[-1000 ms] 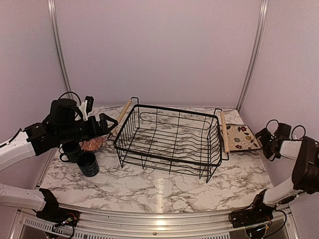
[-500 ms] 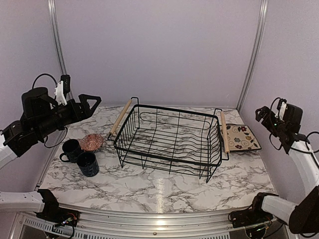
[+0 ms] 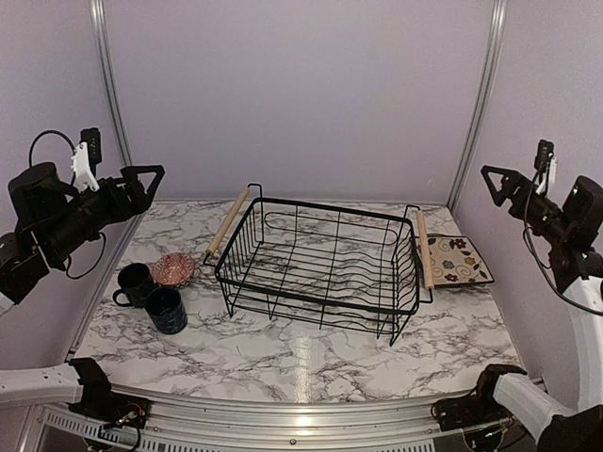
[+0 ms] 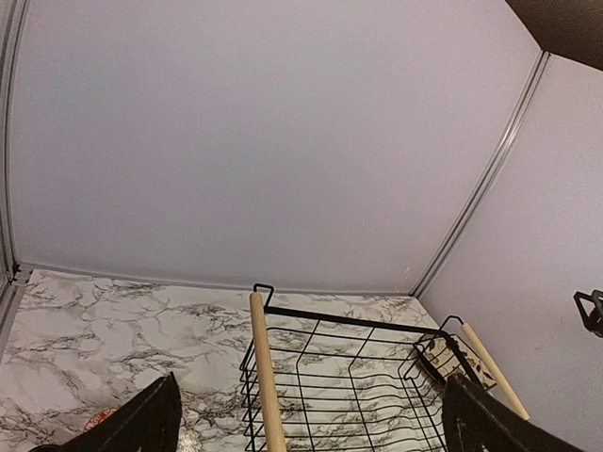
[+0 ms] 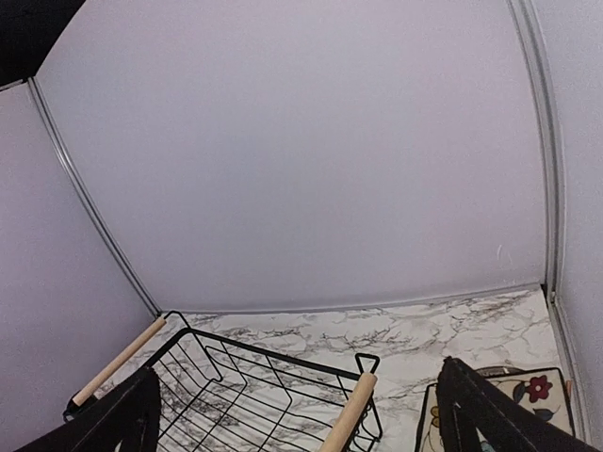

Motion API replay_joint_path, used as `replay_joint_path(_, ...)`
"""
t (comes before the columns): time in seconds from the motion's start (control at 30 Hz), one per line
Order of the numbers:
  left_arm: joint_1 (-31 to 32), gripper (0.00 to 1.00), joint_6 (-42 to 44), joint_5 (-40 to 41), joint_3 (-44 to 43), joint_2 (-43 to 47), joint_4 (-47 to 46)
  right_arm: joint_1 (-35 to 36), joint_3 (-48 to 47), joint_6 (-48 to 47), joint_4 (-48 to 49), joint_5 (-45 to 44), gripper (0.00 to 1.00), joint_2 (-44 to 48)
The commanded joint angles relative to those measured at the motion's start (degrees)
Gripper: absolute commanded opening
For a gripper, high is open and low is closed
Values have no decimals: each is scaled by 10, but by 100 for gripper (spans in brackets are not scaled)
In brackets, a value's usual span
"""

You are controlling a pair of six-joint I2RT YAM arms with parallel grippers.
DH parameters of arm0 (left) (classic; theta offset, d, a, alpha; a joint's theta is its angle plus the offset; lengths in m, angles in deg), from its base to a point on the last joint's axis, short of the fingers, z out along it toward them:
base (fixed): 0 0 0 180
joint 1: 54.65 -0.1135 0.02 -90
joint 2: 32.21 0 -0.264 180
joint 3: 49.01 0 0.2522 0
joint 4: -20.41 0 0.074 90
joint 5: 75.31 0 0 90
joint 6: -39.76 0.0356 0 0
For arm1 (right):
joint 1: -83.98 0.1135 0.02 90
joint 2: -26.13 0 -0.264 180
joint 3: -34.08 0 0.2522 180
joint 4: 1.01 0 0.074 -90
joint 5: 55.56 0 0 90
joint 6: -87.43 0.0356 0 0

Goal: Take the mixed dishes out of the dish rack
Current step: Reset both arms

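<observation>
The black wire dish rack (image 3: pixel 320 273) stands in the middle of the table with nothing in it; it also shows in the wrist views (image 4: pixel 349 386) (image 5: pixel 245 395). Left of it sit two dark mugs (image 3: pixel 135 282) (image 3: pixel 166 309) and a small reddish bowl (image 3: pixel 173 269). A square floral plate (image 3: pixel 454 260) (image 5: pixel 551 395) lies flat to the right of the rack. My left gripper (image 3: pixel 141 185) (image 4: pixel 311 433) hangs open, high above the table's left edge. My right gripper (image 3: pixel 496 185) (image 5: pixel 301 428) hangs open, high over the right edge. Neither holds anything.
Marble tabletop (image 3: pixel 301 353) with pale walls on three sides and metal corner posts (image 3: pixel 480 104). The rack's wooden handles (image 3: pixel 229 221) (image 3: pixel 425 250) stick up along its short sides.
Both arms have risen, the left also drawing outward: the left gripper from just above the bowl and mugs, the right from beside the floral plate. The dishes and rack have not moved.
</observation>
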Motion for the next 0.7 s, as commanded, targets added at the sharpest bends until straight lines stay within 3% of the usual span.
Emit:
replay_joint_path(0.0, 1, 99, 41, 45, -48, 23, 3, 5, -59, -3, 12, 28, 98, 29)
replay_joint_path(0.4, 1, 99, 94, 122, -89, 76, 1, 5, -139, -44, -57, -129, 98, 82)
replay_joint_path(0.67, 1, 99, 99, 129, -94, 91, 11, 5, -156, -55, -85, -164, 99, 89)
